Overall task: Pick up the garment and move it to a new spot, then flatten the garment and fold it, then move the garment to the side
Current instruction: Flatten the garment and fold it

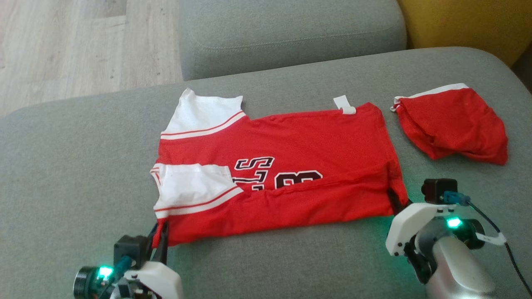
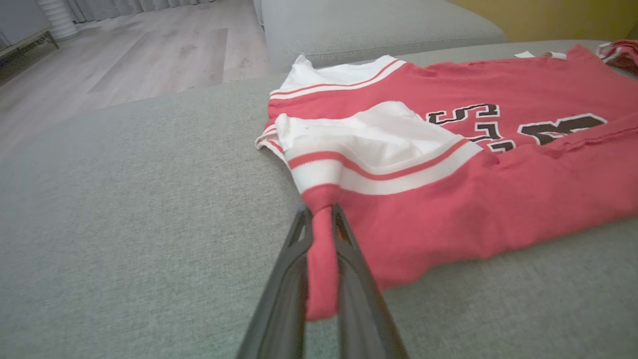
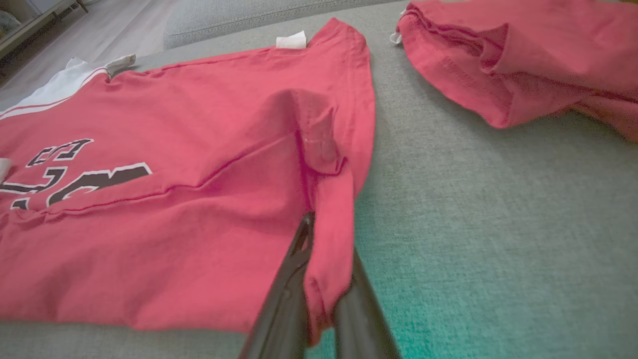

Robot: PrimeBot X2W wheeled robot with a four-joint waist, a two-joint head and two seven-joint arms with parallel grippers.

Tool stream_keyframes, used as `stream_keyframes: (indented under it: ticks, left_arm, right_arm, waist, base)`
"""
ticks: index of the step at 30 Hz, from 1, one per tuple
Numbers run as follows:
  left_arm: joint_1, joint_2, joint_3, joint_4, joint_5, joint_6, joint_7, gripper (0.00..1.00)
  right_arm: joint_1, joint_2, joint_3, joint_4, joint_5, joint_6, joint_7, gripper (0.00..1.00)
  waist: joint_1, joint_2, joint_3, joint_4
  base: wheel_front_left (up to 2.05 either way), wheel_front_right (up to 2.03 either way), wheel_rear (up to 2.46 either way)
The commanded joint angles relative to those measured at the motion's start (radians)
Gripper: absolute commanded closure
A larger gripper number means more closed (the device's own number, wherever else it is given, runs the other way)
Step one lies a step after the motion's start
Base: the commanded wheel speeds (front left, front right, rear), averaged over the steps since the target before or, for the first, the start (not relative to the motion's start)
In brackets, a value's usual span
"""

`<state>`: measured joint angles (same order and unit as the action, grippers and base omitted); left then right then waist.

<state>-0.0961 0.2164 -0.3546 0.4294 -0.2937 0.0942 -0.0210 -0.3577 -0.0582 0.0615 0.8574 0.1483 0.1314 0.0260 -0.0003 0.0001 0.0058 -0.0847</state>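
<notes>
Red jersey (image 1: 291, 166) lies on grey cushion (image 1: 62, 166), near edge folded over. Left gripper (image 1: 161, 234) pinches its 7 o'clock corner; right gripper (image 1: 397, 201) pinches its 4 o'clock corner. Second red garment (image 1: 453, 124) at 2 o'clock, apart.

Garment (image 1: 291, 145): soft matt knit cloth, red with white sleeves; lettering (image 1: 254, 162) a smoother black print.
Second red piece (image 1: 453, 124): same matt cloth, creased.
Sofa cushion (image 1: 83, 166): grey woven fabric, coarse, matt.
Floor (image 1: 83, 41): pale wood-look boards, smooth, faint sheen.
Left gripper (image 2: 321, 210), right gripper (image 3: 330, 234): dark matt plastic.
Wrist housing (image 1: 409, 222): white glossy plastic.
</notes>
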Motion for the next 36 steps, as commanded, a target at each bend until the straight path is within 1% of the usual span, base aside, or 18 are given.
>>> stream_keyframes:
  ticks: [1,9,10,11,12,15,20,23,25,28,31,32,33,34,36]
  left_arm:
    - [-0.023,0.031,0.033,-0.054,-0.008,0.009,0.010,1.00]
    - [0.002,0.040,0.008,-0.124,-0.006,0.016,0.068,1.00]
    - [-0.007,0.043,0.011,-0.131,-0.004,0.023,0.072,0.97]
    - [-0.013,0.043,0.016,-0.135,-0.004,0.031,0.070,0.46]
    - [-0.018,0.042,0.022,-0.139,-0.003,0.040,0.064,0.00]
    - [-0.033,0.037,0.036,-0.148,-0.008,0.054,0.041,0.00]
    - [-0.072,0.019,0.080,-0.191,-0.025,0.072,-0.078,0.00]
    - [-0.102,0.010,0.102,-0.225,-0.036,0.067,-0.161,0.00]
    - [-0.130,0.010,0.112,-0.249,-0.037,0.060,-0.192,0.00]
    - [-0.193,0.025,0.117,-0.275,-0.030,0.036,-0.210,0.00]
    - [-0.296,0.061,0.107,-0.280,-0.024,-0.012,-0.184,0.00]
    - [-0.296,0.061,0.107,-0.280,-0.024,-0.012,-0.184,0.00]
    - [-0.385,0.092,0.094,-0.274,-0.020,-0.057,-0.142,0.00]
    - [-0.385,0.092,0.094,-0.274,-0.020,-0.057,-0.142,0.00]
    - [-0.477,0.122,0.078,-0.246,-0.024,-0.108,-0.072,0.00]
  right_arm:
    - [-0.003,0.008,0.015,-0.072,-0.001,-0.001,0.017,1.00]
    - [0.108,0.008,-0.015,-0.295,0.001,-0.001,0.121,1.00]
    - [0.128,0.008,-0.025,-0.345,0.000,-0.001,0.121,0.84]
    - [0.137,0.008,-0.031,-0.369,0.000,-0.001,0.117,0.02]
    - [0.145,0.008,-0.037,-0.389,0.002,-0.001,0.113,0.00]
    - [0.160,0.008,-0.046,-0.451,0.013,-0.001,0.086,0.00]
    - [0.166,0.008,-0.042,-0.552,0.073,-0.001,-0.020,0.00]
    - [0.167,0.008,-0.043,-0.595,0.119,-0.001,-0.099,0.00]
    - [0.161,0.008,-0.035,-0.615,0.137,-0.001,-0.142,0.00]
    - [0.137,0.008,-0.018,-0.639,0.162,-0.001,-0.194,0.00]
    - [0.101,0.008,0.000,-0.657,0.178,-0.001,-0.223,0.00]
    - [0.101,0.008,0.000,-0.657,0.178,-0.001,-0.223,0.00]
    - [0.075,0.008,0.008,-0.667,0.188,-0.001,-0.235,0.00]
    - [0.075,0.008,0.008,-0.667,0.188,-0.001,-0.235,0.00]
    - [0.052,0.008,0.010,-0.670,0.200,-0.001,-0.243,0.00]
  waist:
    - [0.0003,-0.0001,-0.005,-0.008]
    - [0.0003,-0.0001,0.013,-0.010]
    - [0.0003,-0.0001,0.021,-0.009]
    - [0.0003,-0.0001,0.025,-0.010]
    - [0.0003,-0.0001,0.028,-0.010]
    - [0.0003,-0.0001,0.041,-0.013]
    - [0.0003,-0.0001,0.068,-0.019]
    - [0.0003,-0.0001,0.091,-0.025]
    - [0.0003,-0.0001,0.114,-0.032]
    - [0.0003,-0.0001,0.159,-0.050]
    - [0.0003,-0.0001,0.211,-0.073]
    - [0.0003,-0.0001,0.211,-0.073]
    - [0.0003,-0.0001,0.246,-0.088]
    - [0.0003,-0.0001,0.246,-0.088]
    - [0.0003,-0.0001,0.280,-0.103]
  base:
    - [0.00,0.00,0.00]
    - [0.00,0.00,0.00]
    - [0.00,0.00,0.00]
    - [0.00,0.00,0.00]
    - [0.00,0.00,0.00]
    - [0.00,0.00,0.00]
    - [0.00,0.00,0.00]
    - [0.00,0.00,0.00]
    - [0.00,0.00,0.00]
    - [0.00,0.00,0.00]
    - [0.00,0.00,0.00]
    - [0.00,0.00,0.00]
    - [0.00,0.00,0.00]
    - [0.00,0.00,0.00]
    - [0.00,0.00,0.00]
